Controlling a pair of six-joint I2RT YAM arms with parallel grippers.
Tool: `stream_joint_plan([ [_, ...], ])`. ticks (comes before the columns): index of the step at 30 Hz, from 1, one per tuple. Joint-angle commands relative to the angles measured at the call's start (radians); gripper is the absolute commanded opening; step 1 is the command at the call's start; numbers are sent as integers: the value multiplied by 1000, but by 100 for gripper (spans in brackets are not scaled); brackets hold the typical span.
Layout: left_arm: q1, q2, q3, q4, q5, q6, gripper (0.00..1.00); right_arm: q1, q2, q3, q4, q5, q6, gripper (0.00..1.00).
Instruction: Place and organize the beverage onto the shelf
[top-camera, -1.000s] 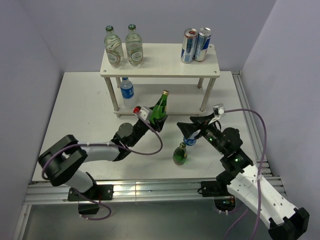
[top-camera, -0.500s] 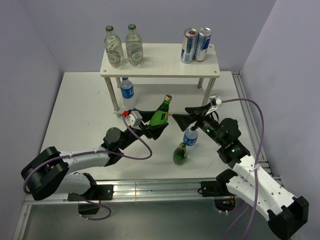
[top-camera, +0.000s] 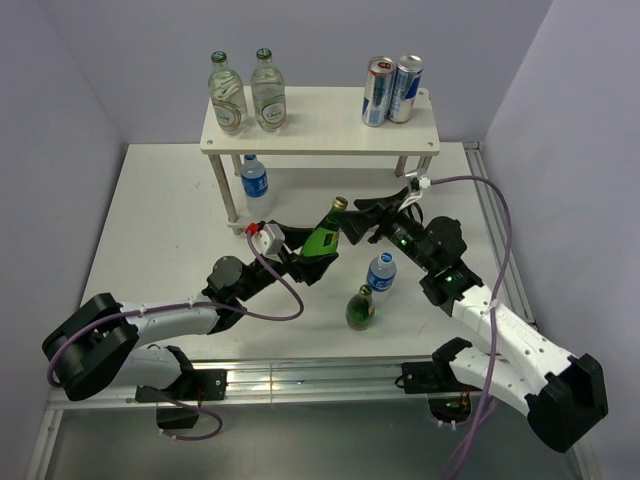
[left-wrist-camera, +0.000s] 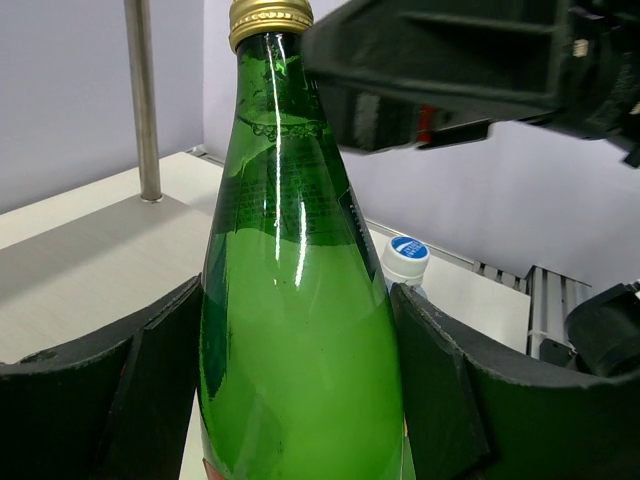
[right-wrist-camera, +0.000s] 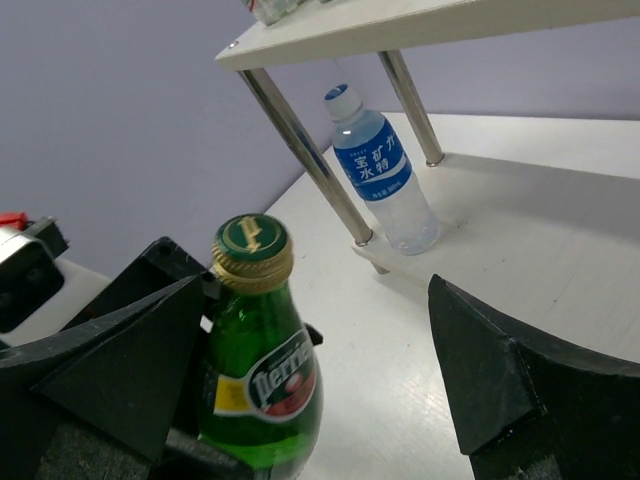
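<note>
My left gripper (top-camera: 318, 246) is shut on a green glass bottle (top-camera: 326, 234) with a gold cap, and holds it tilted in front of the shelf (top-camera: 320, 135). In the left wrist view the green bottle (left-wrist-camera: 300, 300) fills the gap between both fingers (left-wrist-camera: 120, 400). My right gripper (top-camera: 364, 226) stands open just right of the bottle's top. In the right wrist view the green bottle (right-wrist-camera: 262, 385) stands against the left finger (right-wrist-camera: 120, 380), well apart from the right one.
Two clear glass bottles (top-camera: 247, 92) and two cans (top-camera: 392, 90) stand on the shelf's top. A blue-labelled water bottle (top-camera: 255, 181) stands on its lower board. Another water bottle (top-camera: 381, 272) and a small green bottle (top-camera: 360, 308) stand on the table near my right arm.
The left arm rose a little and tipped the green bottle to the right. The right gripper rose off the water bottle and moved up-left to the green bottle's top, still open.
</note>
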Motion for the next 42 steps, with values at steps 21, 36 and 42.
stream_joint_plan([
  [21,0,14,7,422,38,-34,0,7,183,65,174,48,48,0],
  [36,1,63,130,136,-43,24,98,5,171,145,70,172,-54,0],
  [42,1,83,125,136,-57,49,99,5,206,195,47,204,-87,0],
])
